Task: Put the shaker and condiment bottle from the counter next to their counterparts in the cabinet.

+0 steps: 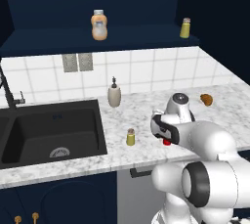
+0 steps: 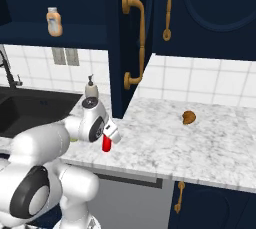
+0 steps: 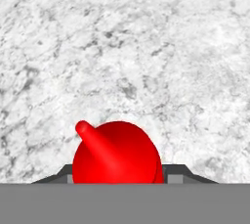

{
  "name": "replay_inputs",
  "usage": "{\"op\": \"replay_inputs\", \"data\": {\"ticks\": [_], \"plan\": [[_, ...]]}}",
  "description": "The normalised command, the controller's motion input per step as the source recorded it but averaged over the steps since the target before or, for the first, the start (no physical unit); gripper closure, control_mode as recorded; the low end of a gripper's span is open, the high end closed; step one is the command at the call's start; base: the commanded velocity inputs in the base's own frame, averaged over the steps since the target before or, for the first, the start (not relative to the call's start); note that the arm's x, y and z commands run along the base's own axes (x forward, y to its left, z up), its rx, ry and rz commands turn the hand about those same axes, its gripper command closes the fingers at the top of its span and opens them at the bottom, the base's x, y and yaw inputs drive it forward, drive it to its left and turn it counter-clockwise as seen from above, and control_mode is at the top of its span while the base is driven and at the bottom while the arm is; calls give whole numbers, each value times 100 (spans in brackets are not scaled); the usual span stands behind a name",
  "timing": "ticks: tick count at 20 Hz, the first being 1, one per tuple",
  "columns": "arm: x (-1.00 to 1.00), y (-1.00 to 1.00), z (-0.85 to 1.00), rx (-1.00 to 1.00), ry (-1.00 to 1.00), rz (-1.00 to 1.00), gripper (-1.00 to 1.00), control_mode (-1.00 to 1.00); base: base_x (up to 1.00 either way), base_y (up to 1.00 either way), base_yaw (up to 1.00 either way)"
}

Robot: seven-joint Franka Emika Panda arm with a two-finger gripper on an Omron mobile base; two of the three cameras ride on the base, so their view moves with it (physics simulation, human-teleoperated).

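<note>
End effector has its fingers closed against the sides of the red condiment bottle, low over the marbled surface right of the black sink. Olive shaker stands on the surface between sink and bottle. Orange-beige bottle and pale yellow shaker sit on the navy cabinet shelf above the sink.
</note>
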Motion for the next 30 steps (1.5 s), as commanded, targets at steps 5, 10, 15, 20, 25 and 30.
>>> {"op": "replay_inputs", "data": {"ticks": [5, 10, 15, 20, 25, 30], "plan": [[7, 5, 2, 0, 1, -1, 100, -100, 0, 0, 0], [0, 18, 43, 0, -4, 5, 100, -100, 0, 0, 0], [0, 21, 56, 0, -6, 9, 100, -100, 0, 0, 0], [0, 22, 51, 0, -7, 6, 100, -100, 0, 0, 0], [-8, 25, 32, 0, -9, 5, 100, -100, 0, 0, 0], [-23, 23, 21, 0, -14, 9, 100, -100, 0, 0, 0]]}}
